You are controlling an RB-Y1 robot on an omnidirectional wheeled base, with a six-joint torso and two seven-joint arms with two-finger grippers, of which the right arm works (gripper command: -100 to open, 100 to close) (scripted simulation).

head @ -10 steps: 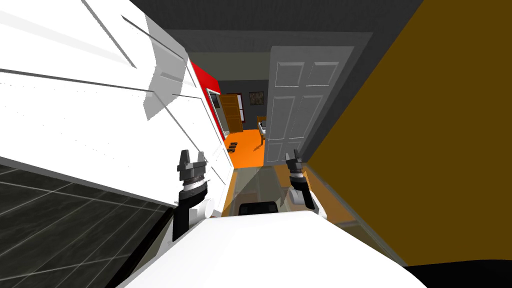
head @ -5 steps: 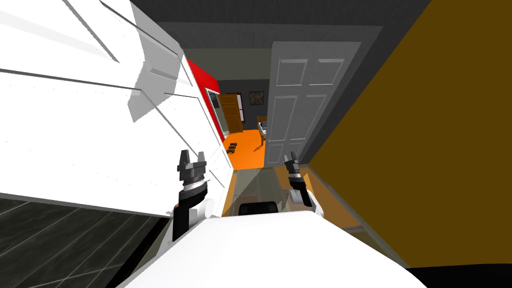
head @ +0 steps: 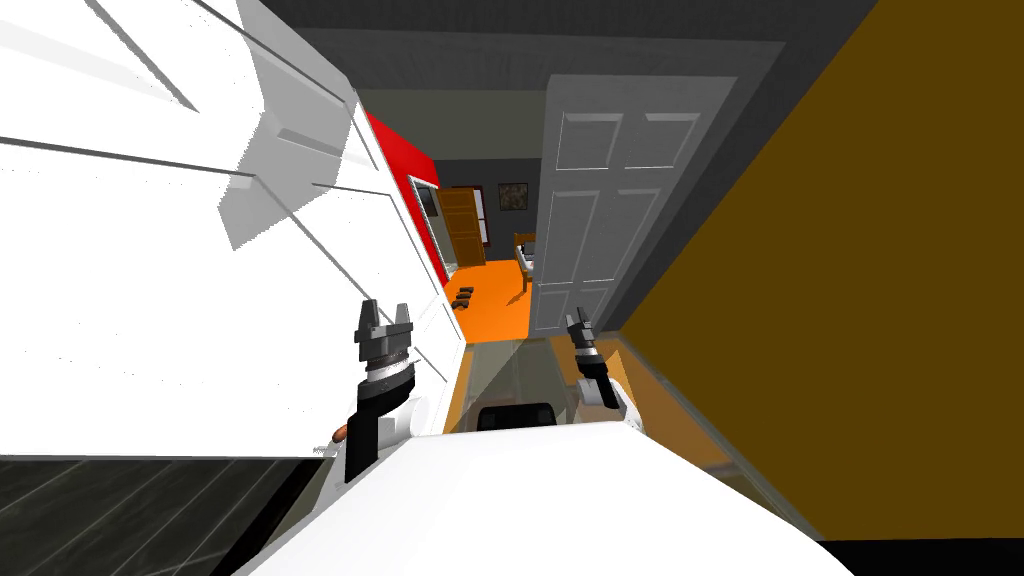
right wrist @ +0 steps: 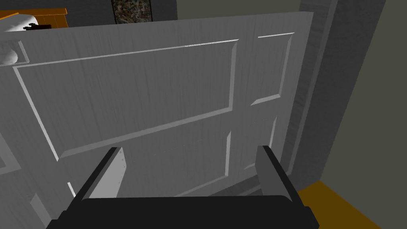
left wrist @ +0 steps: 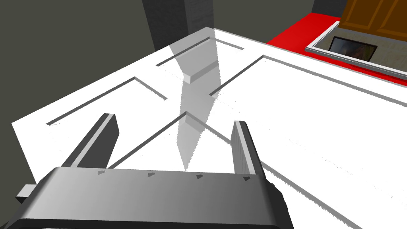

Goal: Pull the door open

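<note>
A big white panelled door (head: 150,300) takes up the left of the head view, swung close beside me, with a small brown knob (head: 340,432) at its lower edge by my left arm. My left gripper (head: 385,308) stands open in front of the door's panelled face. In the left wrist view the left gripper (left wrist: 173,120) has nothing between its fingers, and the white door (left wrist: 298,119) lies beyond them. A grey panelled door (head: 600,200) stands open ahead. My right gripper (head: 577,320) is open before it, and the right wrist view has the right gripper (right wrist: 190,148) facing the grey door (right wrist: 139,99).
An ochre wall (head: 850,300) runs close along my right. Between the two doors an orange floor (head: 495,295) leads into a far room with small dark things (head: 463,296) on it. A red wall (head: 400,150) sits behind the white door. Dark tiled floor (head: 120,510) lies at lower left.
The white door's face has spread lower and wider across the left of the head view. The grey door has slid slightly right in the picture. Both grippers stay open and almost still.
</note>
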